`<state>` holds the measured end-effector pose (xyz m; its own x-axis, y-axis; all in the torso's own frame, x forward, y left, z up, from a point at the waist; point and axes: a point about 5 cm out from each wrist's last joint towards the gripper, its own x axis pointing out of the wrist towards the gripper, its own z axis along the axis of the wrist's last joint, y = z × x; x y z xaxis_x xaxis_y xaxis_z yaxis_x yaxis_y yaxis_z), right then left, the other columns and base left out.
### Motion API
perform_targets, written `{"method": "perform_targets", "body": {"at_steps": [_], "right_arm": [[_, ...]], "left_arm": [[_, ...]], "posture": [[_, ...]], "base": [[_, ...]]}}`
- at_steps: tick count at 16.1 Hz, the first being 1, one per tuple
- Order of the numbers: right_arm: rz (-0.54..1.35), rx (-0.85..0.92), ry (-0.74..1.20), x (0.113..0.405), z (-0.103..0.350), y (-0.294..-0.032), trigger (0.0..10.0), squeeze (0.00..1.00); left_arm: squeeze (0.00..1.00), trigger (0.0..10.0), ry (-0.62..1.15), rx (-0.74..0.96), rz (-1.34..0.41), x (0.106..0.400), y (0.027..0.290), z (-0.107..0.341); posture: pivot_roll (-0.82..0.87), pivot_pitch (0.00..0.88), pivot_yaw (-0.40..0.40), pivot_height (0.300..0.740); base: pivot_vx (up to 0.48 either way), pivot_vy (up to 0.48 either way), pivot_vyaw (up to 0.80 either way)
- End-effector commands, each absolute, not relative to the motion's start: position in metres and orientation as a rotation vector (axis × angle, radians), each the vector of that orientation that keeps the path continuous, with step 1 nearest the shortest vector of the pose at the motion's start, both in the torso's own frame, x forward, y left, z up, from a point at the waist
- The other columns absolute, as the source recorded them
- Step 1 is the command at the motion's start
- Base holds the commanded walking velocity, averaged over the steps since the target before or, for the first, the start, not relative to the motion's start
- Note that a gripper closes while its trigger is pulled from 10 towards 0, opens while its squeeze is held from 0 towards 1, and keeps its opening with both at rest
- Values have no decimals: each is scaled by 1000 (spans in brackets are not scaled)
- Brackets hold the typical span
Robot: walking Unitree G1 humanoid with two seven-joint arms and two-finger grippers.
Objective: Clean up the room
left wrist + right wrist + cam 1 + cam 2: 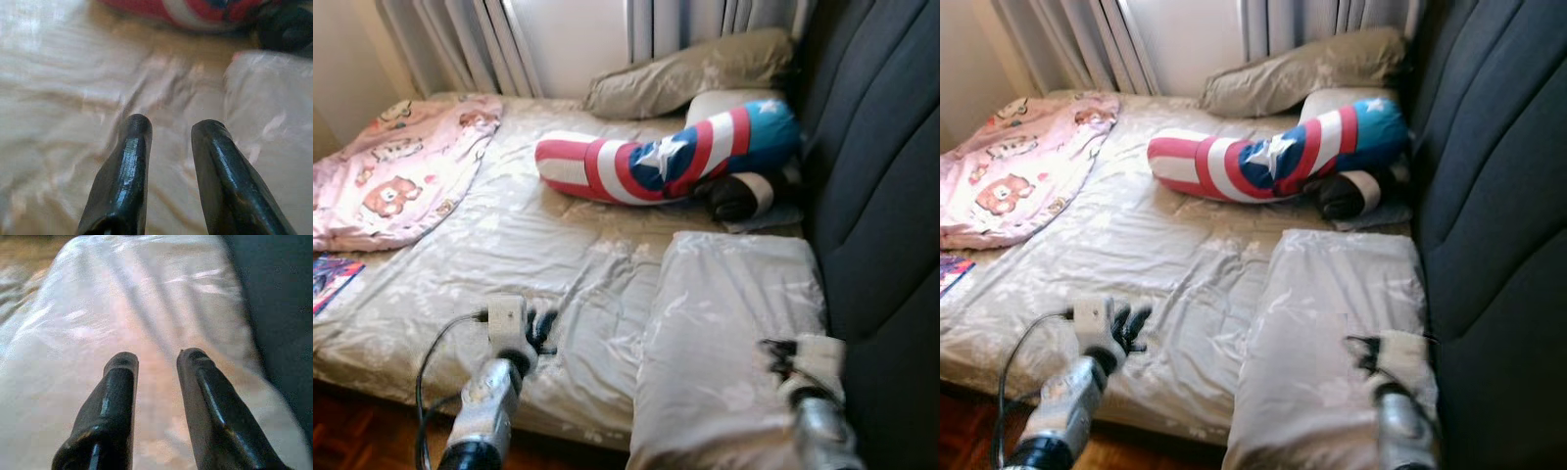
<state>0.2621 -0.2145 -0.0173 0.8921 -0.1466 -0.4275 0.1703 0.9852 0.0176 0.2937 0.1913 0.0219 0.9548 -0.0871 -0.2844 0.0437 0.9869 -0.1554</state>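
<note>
Risk is what I look at first, because both arms are low over the bed (509, 245) and nothing is held. My left gripper (168, 129) hangs above the wrinkled sheet near the front edge, fingers a little apart and empty; my right gripper (156, 360) hangs over the folded grey pillow (734, 323) at the front right corner, fingers also apart and empty. This pillow lies against the dark headboard (881, 196) and its near end already goes over the front edge — if I press on it or pinch only the slippery cover, I judge it can slide down to the floor. The striped bolster (666, 157) lies across the far right part, with a dark bundle (739, 196) just beside it and another pillow (685, 73) behind, at the far edge. A pink blanket (401, 166) is heaped at the far left corner, and a small comic book (333, 279) sits at the left edge. The left arm's cable (435, 362) hangs in a loop — it could catch on the mattress corner when I reach forward.
</note>
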Motion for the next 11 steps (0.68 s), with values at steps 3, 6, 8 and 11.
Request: {"method": "perform_targets", "body": {"at_steps": [3,6,8,11], "right_arm": [[-57,31,614,241,-42,-198,10000,0],[-50,29,746,221,-59,-193,10000,0],[-51,6,809,210,-68,-188,10000,0],[-42,15,849,194,-78,-178,10000,0]], "left_arm": [[0,10000,518,-117,-25,265,191,-20],[0,10000,727,-86,-7,232,186,-53],[0,10000,799,-67,-21,218,182,-63],[0,10000,842,-67,19,206,183,-71]], "posture": [[-32,0,-24,740],[-32,0,-31,740],[-25,0,-28,740],[-24,0,-6,740]], "base": [[0,0,0],[0,0,0],[0,0,0],[0,0,0]]}}
